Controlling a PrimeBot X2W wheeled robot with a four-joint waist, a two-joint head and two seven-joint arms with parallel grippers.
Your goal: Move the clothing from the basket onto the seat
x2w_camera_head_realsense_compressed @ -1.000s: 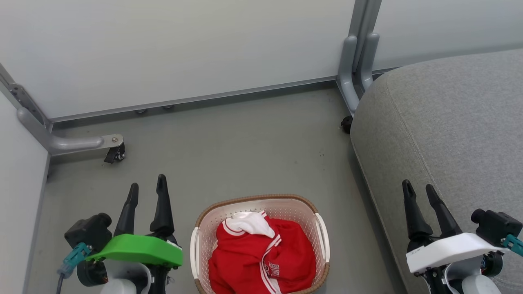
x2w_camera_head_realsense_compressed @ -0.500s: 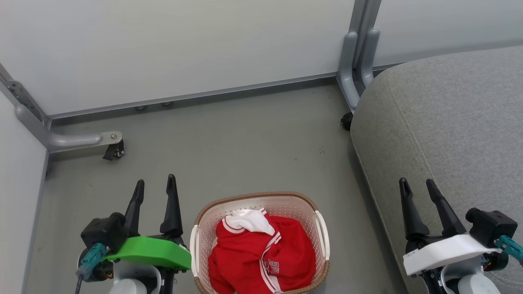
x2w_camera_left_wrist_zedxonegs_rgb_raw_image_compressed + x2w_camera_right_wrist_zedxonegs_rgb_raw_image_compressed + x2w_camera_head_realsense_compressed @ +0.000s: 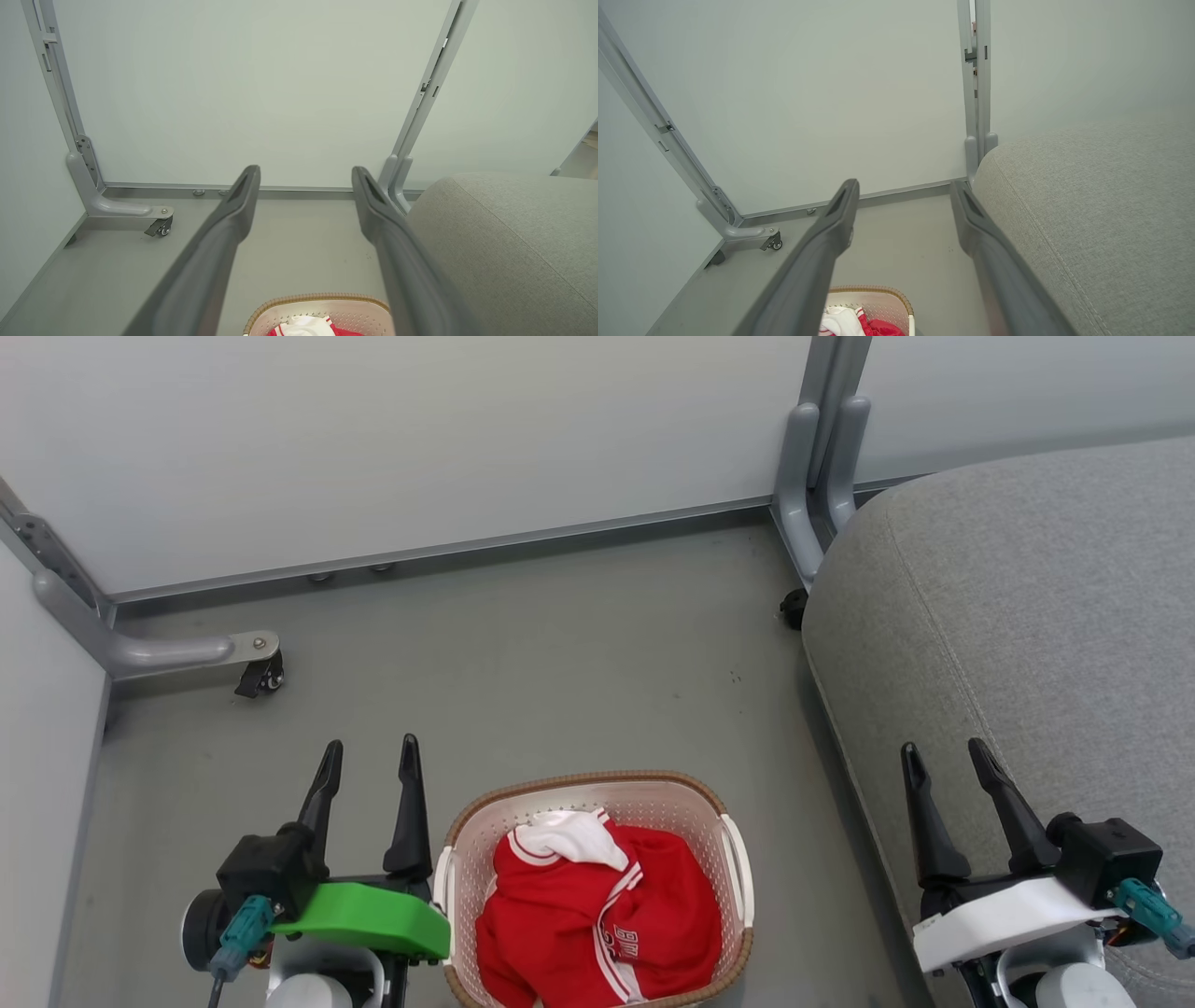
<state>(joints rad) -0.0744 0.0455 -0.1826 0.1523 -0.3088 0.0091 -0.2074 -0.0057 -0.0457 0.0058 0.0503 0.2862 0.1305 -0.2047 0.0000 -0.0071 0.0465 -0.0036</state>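
Your basket (image 3: 590,777) on the floor (image 3: 560,663) holds the red clothing (image 3: 597,919).
Left gripper (image 3: 371,745) and right gripper (image 3: 941,747) both spread wide, holding nothing.

Behind your left gripper (image 3: 372,747) sits a green cover (image 3: 373,913), behind your right gripper (image 3: 941,747) a white cover (image 3: 999,907); both show dark tapered fingers (image 3: 409,812) and teal plugs (image 3: 245,922).

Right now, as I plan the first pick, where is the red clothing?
In the head view, the red clothing lies heaped in the cream basket on the floor at bottom centre, between the left pincer and the grey seat.
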